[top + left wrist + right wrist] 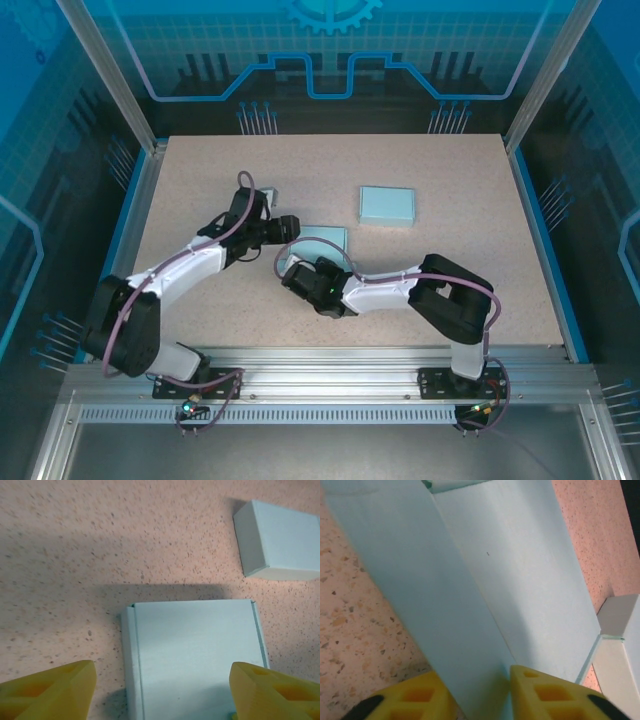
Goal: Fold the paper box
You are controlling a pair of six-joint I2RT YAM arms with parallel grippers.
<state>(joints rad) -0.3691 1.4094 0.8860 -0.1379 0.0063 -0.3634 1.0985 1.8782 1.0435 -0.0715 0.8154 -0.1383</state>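
The pale blue paper box [325, 238] lies mostly flat at the table's middle. My right gripper [485, 692] is closing on one of its long flaps [430, 595], which stands raised off the main panel [530, 565]; from above this gripper [298, 268] sits at the sheet's near left corner. My left gripper [162, 680] is open, its yellow fingertips [60, 685] straddling the flat panel [195, 650] without touching it. From above it [286, 226] hovers at the sheet's left edge.
A finished folded blue box [387, 205] sits behind and right of the sheet, and also shows in the left wrist view [282, 537]. Speckled tabletop [394, 259] spreads around, framed by rails.
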